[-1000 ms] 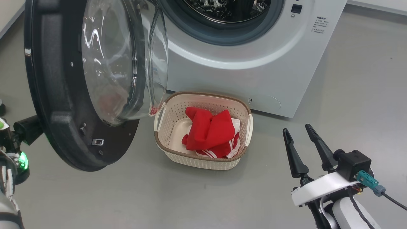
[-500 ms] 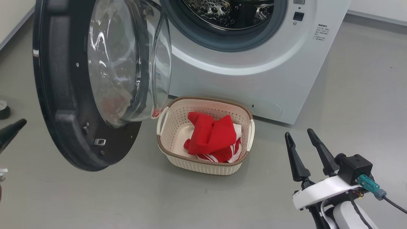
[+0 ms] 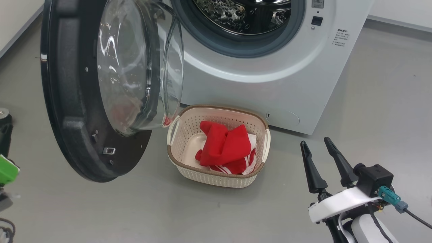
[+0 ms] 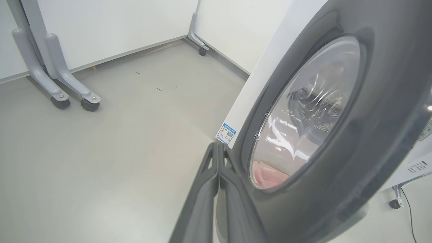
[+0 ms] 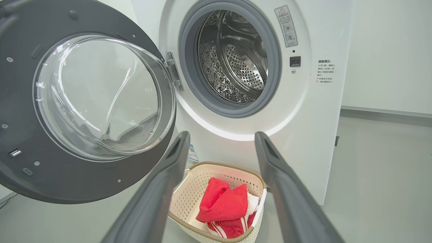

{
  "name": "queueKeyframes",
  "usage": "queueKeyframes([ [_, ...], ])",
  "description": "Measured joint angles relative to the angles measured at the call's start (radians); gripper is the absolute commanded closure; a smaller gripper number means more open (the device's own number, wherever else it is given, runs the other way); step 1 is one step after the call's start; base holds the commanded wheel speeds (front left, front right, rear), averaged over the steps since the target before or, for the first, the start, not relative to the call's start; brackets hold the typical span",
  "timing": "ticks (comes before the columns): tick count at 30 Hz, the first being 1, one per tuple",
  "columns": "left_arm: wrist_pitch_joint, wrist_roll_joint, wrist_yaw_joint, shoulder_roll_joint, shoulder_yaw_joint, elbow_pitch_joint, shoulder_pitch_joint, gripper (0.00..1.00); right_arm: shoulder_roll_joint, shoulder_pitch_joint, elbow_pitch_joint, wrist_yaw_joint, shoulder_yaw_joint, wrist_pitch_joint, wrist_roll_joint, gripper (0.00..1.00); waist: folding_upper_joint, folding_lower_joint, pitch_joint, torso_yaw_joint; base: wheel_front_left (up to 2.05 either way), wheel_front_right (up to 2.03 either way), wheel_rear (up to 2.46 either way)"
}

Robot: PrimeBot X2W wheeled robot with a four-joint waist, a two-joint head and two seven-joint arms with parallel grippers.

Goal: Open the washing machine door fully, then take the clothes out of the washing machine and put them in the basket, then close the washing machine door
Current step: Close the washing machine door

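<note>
The washing machine door [image 3: 77, 101] stands swung open to the left, its glass bowl [image 3: 138, 64] bulging toward the basket. Behind it, the washing machine [image 3: 270, 67] shows a bare steel drum [image 5: 236, 57]. The cream basket [image 3: 179, 158] sits on the floor in front of the machine, with the red clothes [image 3: 224, 145] piled inside it. My right gripper [image 3: 315, 141] hovers open to the right of the basket, holding nothing. My left gripper [image 4: 216, 145] is shut and empty, close beside the door's outer face [image 4: 381, 111], well short of the blue label sticker [image 4: 226, 133].
Grey floor surrounds the basket. In the left wrist view, a grey wheeled stand [image 4: 57, 84] and white wall panels with a caster [image 4: 202, 51] stand beyond the machine's left side. Part of my left arm with a green piece [image 3: 6, 168] sits at the head view's left edge.
The head camera has shifted, so everything sits slightly lower and more to the right. My left arm has moved at the left edge behind the door. The right gripper stays open and in place.
</note>
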Motion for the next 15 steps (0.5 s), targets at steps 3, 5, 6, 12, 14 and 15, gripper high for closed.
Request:
queueKeyframes([
  [3,-0.08,0.017,0.0,0.0,-0.035,-0.029,0.053,1.0,0.001,0.0,0.001,0.0,0.0,0.0,0.0,0.0,0.0,0.0,-0.003,0.0,0.0,0.0,0.0],
  [5,-0.127,0.035,0.0,0.001,-0.058,-0.042,0.09,1.0,0.002,0.001,0.001,0.0,0.0,0.0,0.0,0.0,0.0,0.0,-0.005,0.001,0.0,0.0,0.0],
  [6,-0.149,0.05,0.0,0.002,-0.075,-0.048,0.109,1.0,0.002,0.002,0.001,0.0,-0.001,0.0,0.0,0.0,0.0,0.0,-0.006,0.001,0.0,0.0,0.0],
  [12,-0.306,0.123,0.0,0.009,-0.127,-0.062,0.202,1.0,0.004,0.015,0.002,0.0,-0.001,0.0,0.0,0.0,0.0,0.0,-0.007,0.003,0.0,0.0,0.0],
  [14,-0.361,0.144,0.0,0.012,-0.132,-0.066,0.22,1.0,0.006,0.018,0.002,0.0,-0.001,0.0,0.0,0.0,0.0,0.0,-0.008,0.003,0.0,0.0,0.0],
  [15,-0.386,0.153,0.0,0.014,-0.136,-0.068,0.228,1.0,0.006,0.019,0.002,0.0,-0.001,0.0,0.0,0.0,0.0,0.0,-0.008,0.003,0.0,0.0,0.0],
])
